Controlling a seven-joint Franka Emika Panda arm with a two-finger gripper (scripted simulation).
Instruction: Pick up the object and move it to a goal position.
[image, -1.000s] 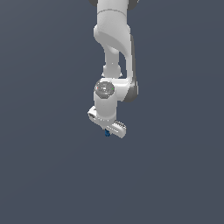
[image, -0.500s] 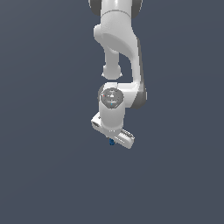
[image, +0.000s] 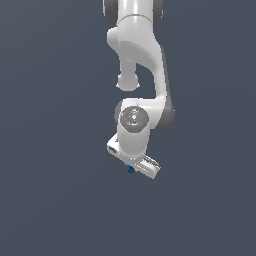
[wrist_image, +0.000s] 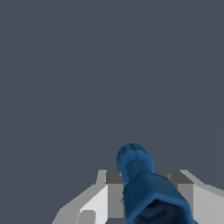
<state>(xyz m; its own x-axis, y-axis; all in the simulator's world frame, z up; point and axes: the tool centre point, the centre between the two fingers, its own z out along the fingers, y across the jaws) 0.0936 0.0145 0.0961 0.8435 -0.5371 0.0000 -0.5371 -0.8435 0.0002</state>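
Note:
The object (image: 131, 169) is a tiny bright-blue lump peeking out under the white hand of the arm in the exterior view. In the wrist view the object (wrist_image: 146, 188) looks large and elongated, with a rounded far end and a wider near body, held between two grey fingers (wrist_image: 114, 192). My gripper (image: 132, 167) (wrist_image: 148, 192) is shut on it. The arm hangs down from the top of the exterior view, with the hand tilted.
A plain dark blue-grey surface (image: 55, 150) fills the background in both views. No other objects show.
The arm has come down and toward the exterior view's right, carrying the blue object with it. The grip has not changed.

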